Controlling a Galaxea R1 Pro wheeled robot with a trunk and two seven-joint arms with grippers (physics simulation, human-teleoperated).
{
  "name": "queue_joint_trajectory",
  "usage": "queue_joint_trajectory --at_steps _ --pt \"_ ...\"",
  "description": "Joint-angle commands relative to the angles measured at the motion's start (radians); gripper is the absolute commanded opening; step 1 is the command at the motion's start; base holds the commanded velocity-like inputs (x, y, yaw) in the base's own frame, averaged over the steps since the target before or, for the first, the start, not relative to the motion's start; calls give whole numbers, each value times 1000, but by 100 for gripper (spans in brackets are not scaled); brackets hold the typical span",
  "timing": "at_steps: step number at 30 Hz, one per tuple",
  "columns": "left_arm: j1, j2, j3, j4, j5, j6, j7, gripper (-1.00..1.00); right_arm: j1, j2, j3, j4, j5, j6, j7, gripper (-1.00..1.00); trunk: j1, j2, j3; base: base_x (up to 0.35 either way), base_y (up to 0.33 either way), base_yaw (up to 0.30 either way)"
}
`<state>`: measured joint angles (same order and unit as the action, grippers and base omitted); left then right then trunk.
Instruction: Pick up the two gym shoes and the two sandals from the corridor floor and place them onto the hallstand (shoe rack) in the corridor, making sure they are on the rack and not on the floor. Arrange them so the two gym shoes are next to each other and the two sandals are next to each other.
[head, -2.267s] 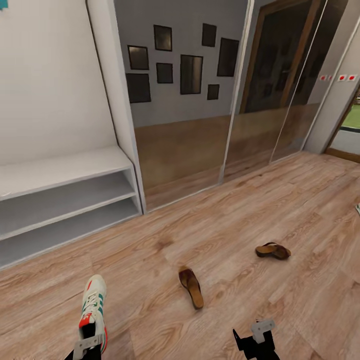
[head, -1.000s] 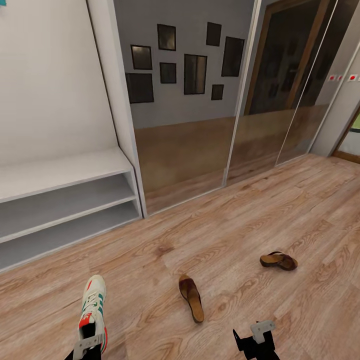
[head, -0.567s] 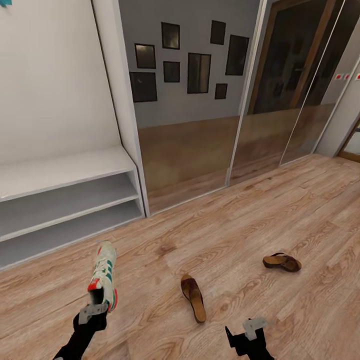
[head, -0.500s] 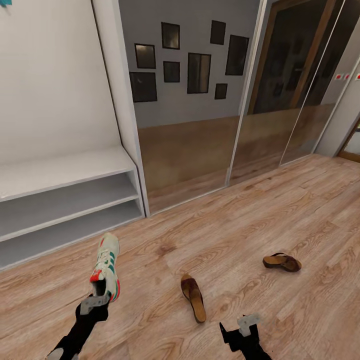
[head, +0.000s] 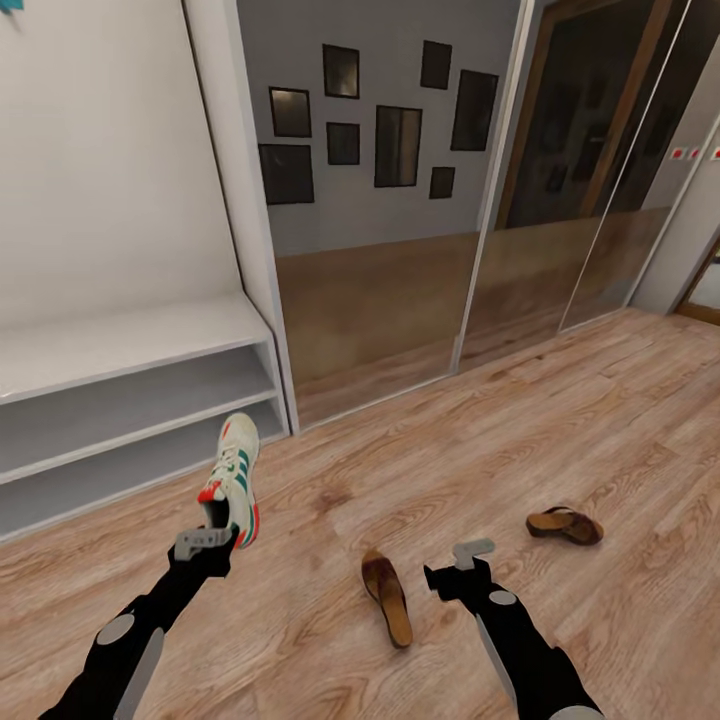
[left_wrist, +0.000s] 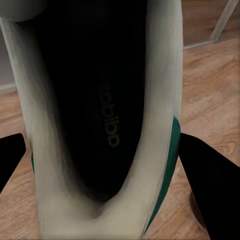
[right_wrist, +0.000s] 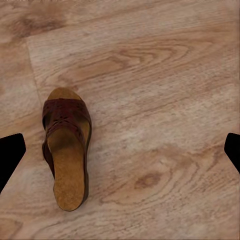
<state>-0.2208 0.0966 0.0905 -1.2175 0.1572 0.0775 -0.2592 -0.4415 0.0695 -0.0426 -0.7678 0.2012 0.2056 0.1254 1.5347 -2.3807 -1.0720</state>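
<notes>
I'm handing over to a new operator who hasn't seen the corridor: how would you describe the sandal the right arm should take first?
Start at the mirrored sliding doors and come down across the wood-plank floor toward the robot. Two brown sandals lie there: the one meant is the nearer sandal, just beside the right gripper. It lies lengthwise to the view, whereas the farther sandal lies crosswise, off to the right.

Ahead of me stands a mirrored sliding wardrobe (head: 400, 250), my landmark here. Its glass reflects a cluster of dark picture frames (head: 398, 146) on a grey wall, and right of those a dark wooden door (head: 575, 130). Right of the wardrobe is a white wall (head: 690, 220) carrying small red-and-white tags (head: 682, 154). At the wardrobe's far left, up high, I see a teal scrap (head: 9, 5).
</notes>
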Motion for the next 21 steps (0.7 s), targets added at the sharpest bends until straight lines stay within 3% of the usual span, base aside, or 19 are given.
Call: queue_joint_trajectory --at_steps 1,10,21 --pt "-1 0 2 -1 10 9 -6 -100 0 1 -5 -2 11 5 8 100 0 0 -1 176 0 0" --pt "-1 0 -1 -2 10 8 -6 -100 0 -2 -6 1 10 5 11 100 0 0 -1 233 0 0" --pt "-5 1 -1 -15 10 9 -9 -100 0 -1 -7 44 11 5 7 100 0 0 -9 29 0 97"
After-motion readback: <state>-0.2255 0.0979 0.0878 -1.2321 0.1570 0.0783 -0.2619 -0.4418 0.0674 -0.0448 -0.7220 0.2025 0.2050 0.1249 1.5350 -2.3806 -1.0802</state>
